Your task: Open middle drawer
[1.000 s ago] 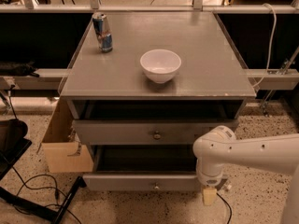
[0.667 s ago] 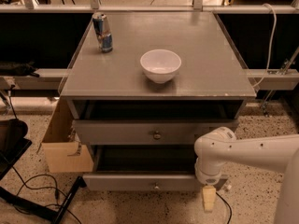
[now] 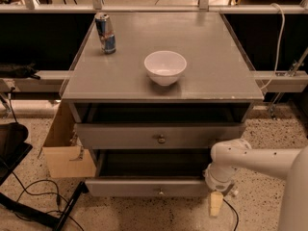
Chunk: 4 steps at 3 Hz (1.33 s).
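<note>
The grey cabinet shows two drawer fronts. The upper, taller front with a round knob stands slightly out. Below it the middle drawer is pulled out further. Its dark interior shows and its small knob is on the flat front. The lowest drawer is hidden beneath it. My gripper hangs from the white arm. It points down at the floor, just off the right end of the middle drawer's front and away from the knob.
A white bowl and a drink can stand on the cabinet top. A cardboard box sits against the cabinet's left side. Black cables and a stand leg lie on the floor at the left. A cable hangs at the right.
My gripper has shifted only slightly beside the right end of the middle drawer's front. The drawers, bowl and can have not visibly moved.
</note>
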### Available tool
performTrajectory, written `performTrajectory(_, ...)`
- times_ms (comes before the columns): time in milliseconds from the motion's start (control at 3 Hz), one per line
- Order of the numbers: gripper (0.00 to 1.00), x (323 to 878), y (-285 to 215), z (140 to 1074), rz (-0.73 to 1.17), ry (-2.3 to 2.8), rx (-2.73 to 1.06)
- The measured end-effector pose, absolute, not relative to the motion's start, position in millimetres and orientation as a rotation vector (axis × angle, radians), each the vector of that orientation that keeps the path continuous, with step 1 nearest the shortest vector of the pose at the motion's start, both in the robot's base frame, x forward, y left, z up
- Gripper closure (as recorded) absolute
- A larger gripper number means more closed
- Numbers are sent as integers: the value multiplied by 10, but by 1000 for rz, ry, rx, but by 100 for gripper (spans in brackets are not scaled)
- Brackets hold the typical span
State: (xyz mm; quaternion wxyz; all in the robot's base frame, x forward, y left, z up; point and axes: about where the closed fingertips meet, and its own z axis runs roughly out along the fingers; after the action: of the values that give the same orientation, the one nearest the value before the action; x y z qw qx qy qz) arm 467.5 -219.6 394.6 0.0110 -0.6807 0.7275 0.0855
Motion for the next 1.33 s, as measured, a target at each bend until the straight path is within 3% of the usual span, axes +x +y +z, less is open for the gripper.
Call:
performTrajectory(333,0,4675,-2195,3945,267,2270,-2124)
performTrajectory(1333,65,4361,-2218,3973,260,2334,-2188)
